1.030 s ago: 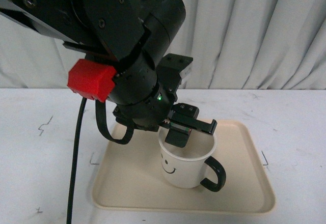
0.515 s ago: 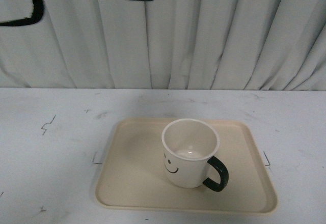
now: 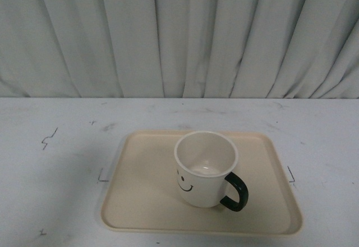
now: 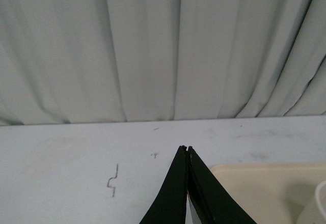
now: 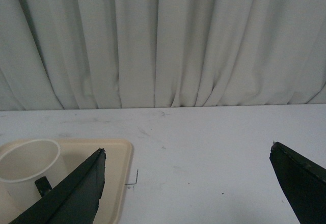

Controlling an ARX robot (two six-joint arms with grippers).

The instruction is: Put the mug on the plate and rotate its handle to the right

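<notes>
The white mug (image 3: 205, 168) with a black smiley face stands upright on the beige plate (image 3: 140, 202) in the front view. Its black handle (image 3: 235, 192) points to the right and a little toward the front. Neither arm shows in the front view. My left gripper (image 4: 187, 148) is shut, empty, above the table beside a corner of the plate (image 4: 265, 183). My right gripper (image 5: 187, 150) is wide open over bare table. The mug (image 5: 28, 168) and plate (image 5: 119, 183) lie beyond one of its fingers (image 5: 76, 193), with a stub of the handle (image 5: 43, 186) showing.
A pale pleated curtain (image 3: 179, 33) hangs behind the white table (image 3: 50, 163). Small black corner marks (image 3: 103, 175) sit on the table beside the plate.
Two seconds ago an arm held its gripper at the mug's rim. It lifted up and left the front view. The mug stays on the plate with its handle to the right.
</notes>
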